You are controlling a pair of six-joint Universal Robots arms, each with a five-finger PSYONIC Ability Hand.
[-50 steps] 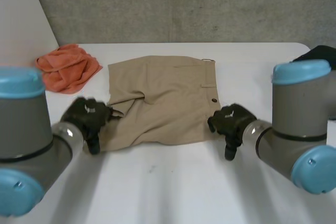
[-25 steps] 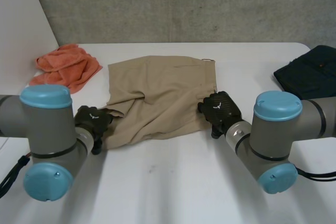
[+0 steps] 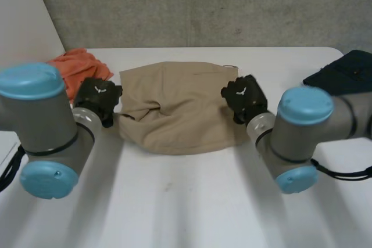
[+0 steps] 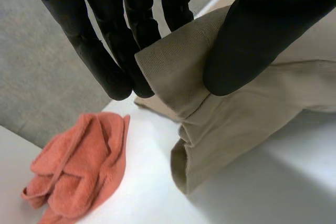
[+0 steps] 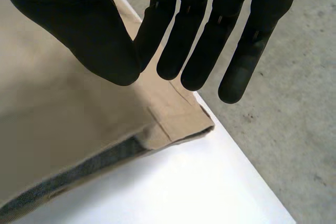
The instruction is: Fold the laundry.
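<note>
Shorts [image 3: 174, 114] pinched at left hem [image 4: 173, 72] corner, held clear of table [image 3: 186, 201] to lay over waistband [image 5: 176, 124] half. L hand [image 3: 97, 100] clamped thumb-to-fingers on hem; R hand [image 3: 244, 98] empty.

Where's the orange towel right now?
In the head view, the crumpled orange towel lies far left on the white table, beside the tan shorts, beyond the left hand.

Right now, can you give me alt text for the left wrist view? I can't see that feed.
The left hand pinches a hemmed corner of the tan shorts between thumb and fingers, holding it above the white table. A crumpled orange cloth lies on the table beside the shorts.
</note>
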